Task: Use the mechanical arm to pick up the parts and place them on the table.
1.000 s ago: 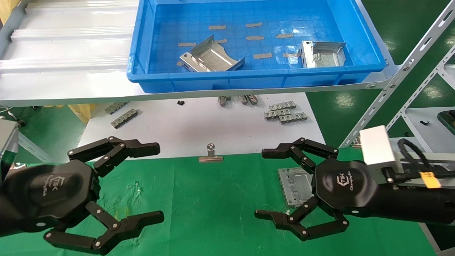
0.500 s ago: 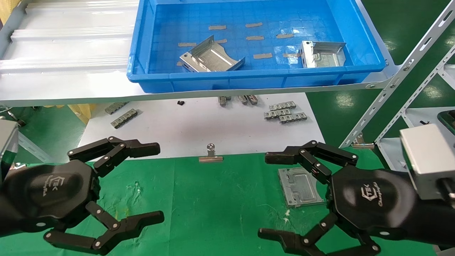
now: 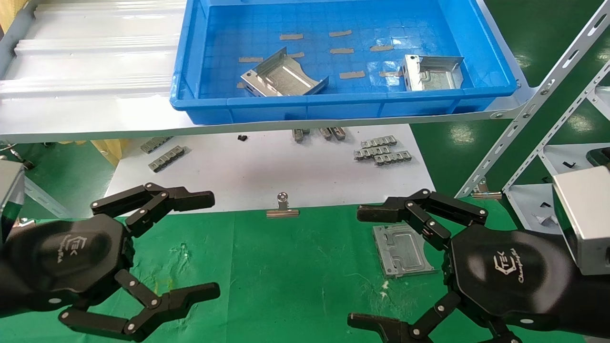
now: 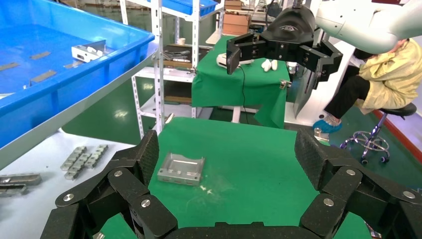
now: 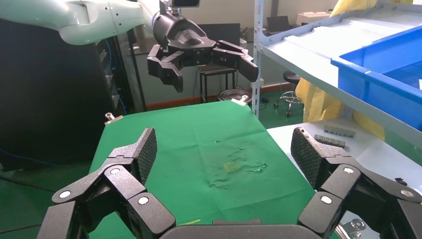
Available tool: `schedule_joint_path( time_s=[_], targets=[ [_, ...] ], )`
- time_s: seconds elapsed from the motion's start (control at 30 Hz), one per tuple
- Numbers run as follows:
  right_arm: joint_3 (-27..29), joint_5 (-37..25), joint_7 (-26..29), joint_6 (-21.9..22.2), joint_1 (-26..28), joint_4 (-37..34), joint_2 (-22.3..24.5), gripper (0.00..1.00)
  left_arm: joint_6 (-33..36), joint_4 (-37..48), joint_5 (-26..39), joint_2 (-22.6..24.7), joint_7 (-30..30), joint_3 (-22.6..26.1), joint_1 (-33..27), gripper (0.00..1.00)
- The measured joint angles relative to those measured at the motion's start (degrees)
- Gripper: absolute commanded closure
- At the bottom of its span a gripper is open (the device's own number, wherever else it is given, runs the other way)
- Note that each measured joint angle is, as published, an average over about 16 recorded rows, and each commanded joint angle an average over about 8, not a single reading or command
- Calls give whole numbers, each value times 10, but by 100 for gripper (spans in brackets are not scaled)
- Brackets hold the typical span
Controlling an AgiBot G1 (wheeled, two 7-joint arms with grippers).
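Observation:
One silver stamped part (image 3: 402, 250) lies flat on the green cloth table (image 3: 286, 276), free of both grippers; it also shows in the left wrist view (image 4: 180, 168). My right gripper (image 3: 357, 267) is open and empty, just right of and nearer than that part, its upper finger over the part's far edge. Two more parts (image 3: 281, 76) (image 3: 431, 71) lie in the blue bin. My left gripper (image 3: 212, 243) is open and empty above the table's left side. Each wrist view shows its own open jaws (image 4: 229, 159) (image 5: 224, 154) over the cloth.
The blue bin (image 3: 491, 52) stands on a grey ribbed shelf (image 3: 95, 71) above the work area. A white board (image 3: 267, 166) behind the cloth carries small toothed strips (image 3: 381, 150). A binder clip (image 3: 282, 207) holds the cloth's far edge. Slanted rack uprights (image 3: 548, 90) stand at right.
My right gripper has drawn back toward the near right, staying open, and uncovers more of the part on the cloth. The part and the left arm have not moved.

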Motion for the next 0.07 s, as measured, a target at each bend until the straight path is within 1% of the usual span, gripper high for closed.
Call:
schedule_joint_path(
  time_s=[0.07],
  targets=[
    [-1, 0, -1, 0, 1, -1, 0, 0, 0, 0, 0, 0, 0, 0, 0, 0]
  ],
)
